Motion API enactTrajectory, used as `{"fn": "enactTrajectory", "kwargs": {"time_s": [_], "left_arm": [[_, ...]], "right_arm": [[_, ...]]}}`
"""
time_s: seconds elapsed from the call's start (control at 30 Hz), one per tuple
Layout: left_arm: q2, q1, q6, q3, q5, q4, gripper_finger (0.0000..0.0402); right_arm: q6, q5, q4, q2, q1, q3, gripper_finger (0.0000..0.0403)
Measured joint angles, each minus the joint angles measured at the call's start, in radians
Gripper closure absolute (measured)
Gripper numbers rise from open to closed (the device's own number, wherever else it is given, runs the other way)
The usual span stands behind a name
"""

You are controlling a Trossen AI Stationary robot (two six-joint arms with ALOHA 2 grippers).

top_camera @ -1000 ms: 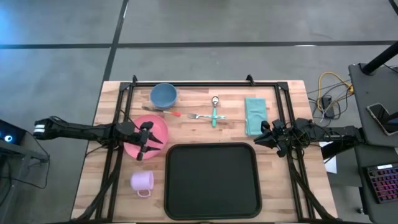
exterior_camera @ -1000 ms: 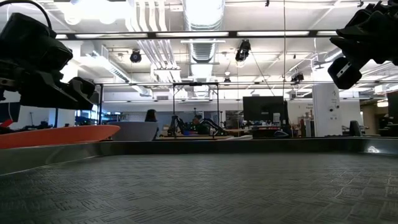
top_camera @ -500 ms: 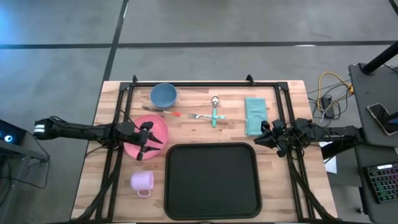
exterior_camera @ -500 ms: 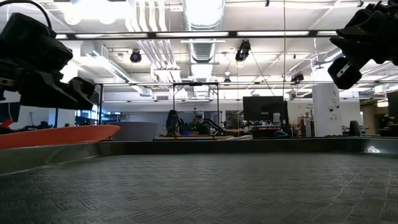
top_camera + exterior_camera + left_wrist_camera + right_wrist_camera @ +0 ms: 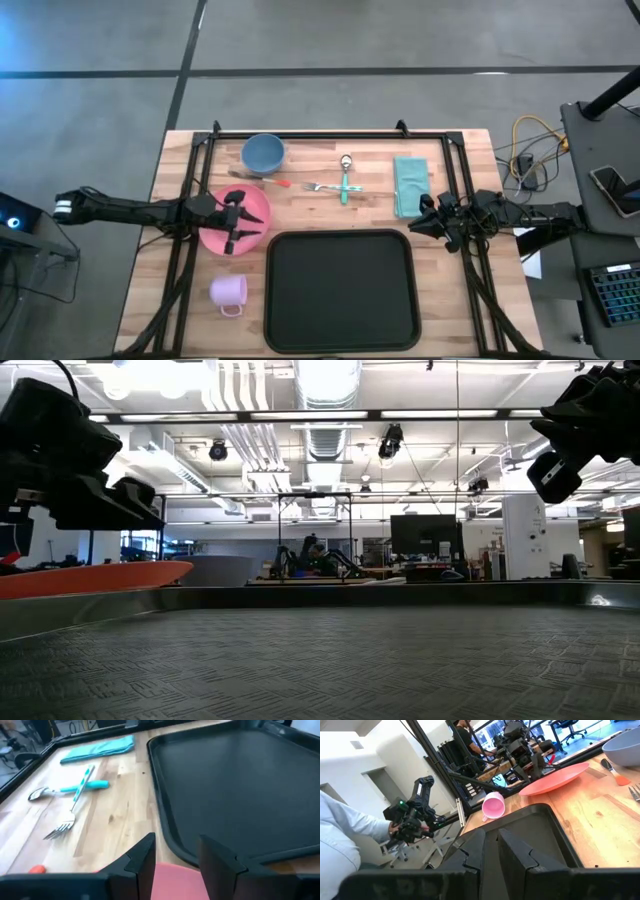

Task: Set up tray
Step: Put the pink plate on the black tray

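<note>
The black tray (image 5: pixel 340 290) lies at the table's near middle and fills the low view (image 5: pixel 330 660). A pink plate (image 5: pixel 215 232) lies flat on the table left of it. My left gripper (image 5: pixel 238 222) hovers open over the plate's right part. In the left wrist view its fingers (image 5: pixel 145 860) stand either side of the plate's rim (image 5: pixel 172 880) without touching it. The low view shows a gap between gripper and plate (image 5: pixel 90 576). My right gripper (image 5: pixel 417 226) is shut and empty, raised by the tray's far right corner.
A pink cup (image 5: pixel 228 291) lies on its side near the plate. A blue bowl (image 5: pixel 263 153), a fork (image 5: pixel 318 186), a spoon (image 5: pixel 346 175) and a folded teal napkin (image 5: pixel 408 185) lie along the far side. A person's light sleeve (image 5: pixel 340 840) shows beyond the table.
My left gripper has turned about its wrist above the pink plate and is still tipped down. It has stayed open. The plate has not moved.
</note>
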Motion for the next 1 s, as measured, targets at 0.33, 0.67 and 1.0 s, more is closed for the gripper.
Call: {"fn": "enactTrajectory", "kwargs": {"time_s": [0.33, 0.67, 1.0], "left_arm": [[0.001, 0.0, -0.23, 0.002, 0.004, 0.067, 0.0279], [0.0, 0.003, -1.034, 0.002, 0.001, 0.264, 0.0279], [0.007, 0.005, -1.675, 0.001, -0.001, 0.278, 0.0279]], "right_arm": [[0.019, 0.182, 0.001, 0.0, 0.0, 0.0, 0.036], [0.382, 0.823, 0.106, 0.0, 0.0, 0.0, 0.036], [0.522, 0.837, 0.153, 0.006, 0.0, 0.0, 0.036]]}}
